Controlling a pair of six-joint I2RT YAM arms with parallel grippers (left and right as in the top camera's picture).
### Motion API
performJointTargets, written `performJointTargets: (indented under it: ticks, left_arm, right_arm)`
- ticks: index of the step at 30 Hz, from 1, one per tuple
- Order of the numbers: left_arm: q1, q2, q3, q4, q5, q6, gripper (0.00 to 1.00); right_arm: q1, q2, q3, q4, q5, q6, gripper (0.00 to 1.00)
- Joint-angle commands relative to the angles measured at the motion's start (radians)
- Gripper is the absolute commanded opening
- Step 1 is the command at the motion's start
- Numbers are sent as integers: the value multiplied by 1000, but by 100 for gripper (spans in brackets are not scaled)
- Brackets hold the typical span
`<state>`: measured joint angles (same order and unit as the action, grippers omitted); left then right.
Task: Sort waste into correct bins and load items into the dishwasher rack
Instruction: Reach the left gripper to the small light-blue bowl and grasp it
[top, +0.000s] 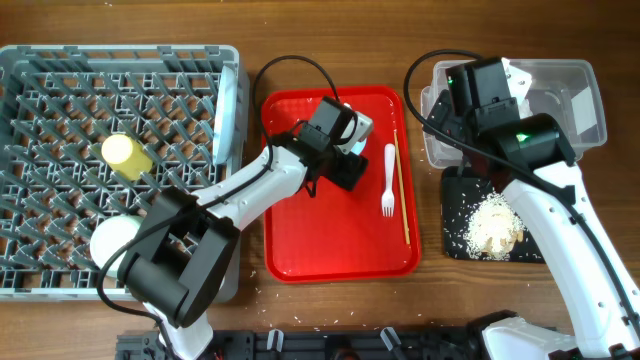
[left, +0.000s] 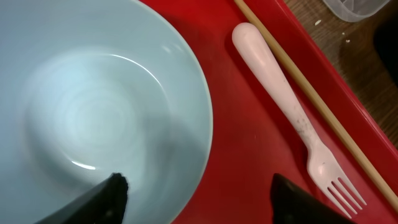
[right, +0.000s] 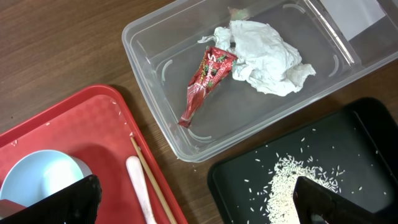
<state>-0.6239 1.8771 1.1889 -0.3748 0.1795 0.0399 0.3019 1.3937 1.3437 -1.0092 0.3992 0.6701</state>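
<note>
Wooden tabletop carries, from the left, the grey dishwasher rack (top: 120, 52) with the yellow cup (top: 127, 153) among its pegs, then the red tray (top: 300, 240). Over this tray the left gripper (left: 198, 186) has its fingers apart. One is above the pale blue-green bowl (left: 93, 106) and one above bare tray, so the bowl's right rim passes between them. The bowl stands mouth up and, being round, has no long axis. Just to its right lies the white fork (left: 292, 112), tines toward the robot's side, parallel to the chopsticks (left: 311, 99). The right gripper (right: 196, 193), also spread, hangs by the clear tub (right: 140, 62), farther from the bowl, so I judge the left arm is the one to take it.
</note>
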Motion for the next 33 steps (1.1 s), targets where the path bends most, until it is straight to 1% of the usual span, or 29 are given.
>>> performJointTargets:
  ticks: [1, 3, 6, 9, 11, 13, 16, 18, 19, 22, 25, 27, 29, 31, 32, 33]
  left_arm:
    - [-1, -28, 3, 19, -6, -3, 76]
    - [-1, -41, 3, 31, -5, -3, 76]
    - [-1, -78, 3, 72, 53, -3, 78]
    - [-1, -99, 3, 126, 56, -2, 79]
    - [-3, -93, 3, 148, 56, 30, 79]
    - [-8, -75, 3, 140, 56, 58, 78]
    - [-9, -31, 3, 112, 64, 59, 77]
    - [-18, 5, 3, 93, 155, 59, 75]
    - [-22, 14, 3, 93, 157, 60, 74]
    - [-36, 36, 3, 94, 119, 92, 74]
    - [-35, 64, 3, 101, 22, 92, 73]
    - [-33, 84, 3, 100, 1, 92, 71]
    - [-33, 95, 3, 97, 1, 92, 65]
    - [-33, 96, 3, 106, 1, 91, 51]
    - [-33, 96, 3, 117, 2, 87, 43]
    - [-33, 96, 3, 124, 2, 87, 37]
  right_arm:
    - [0, -8, 16, 3, -5, 11, 100]
    - [0, -8, 16, 3, -5, 11, 100]
    - [0, -8, 16, 2, -5, 12, 100]
    - [0, -8, 16, 3, -5, 12, 100]
    - [0, -8, 16, 2, -5, 12, 100]
    - [0, -8, 16, 3, -5, 11, 100]
    - [0, -8, 16, 3, -5, 11, 100]
    - [0, -8, 16, 3, -5, 12, 100]
    - [0, -8, 16, 3, -5, 11, 100]
    - [0, -8, 16, 3, -5, 11, 100]
    - [0, -8, 16, 2, -5, 12, 100]
    - [0, -8, 16, 3, -5, 11, 99]
    - [0, -8, 16, 2, -5, 11, 100]
    - [0, -8, 16, 3, -5, 12, 100]
    - [0, -8, 16, 2, -5, 11, 100]
    - [0, -8, 16, 3, -5, 11, 100]
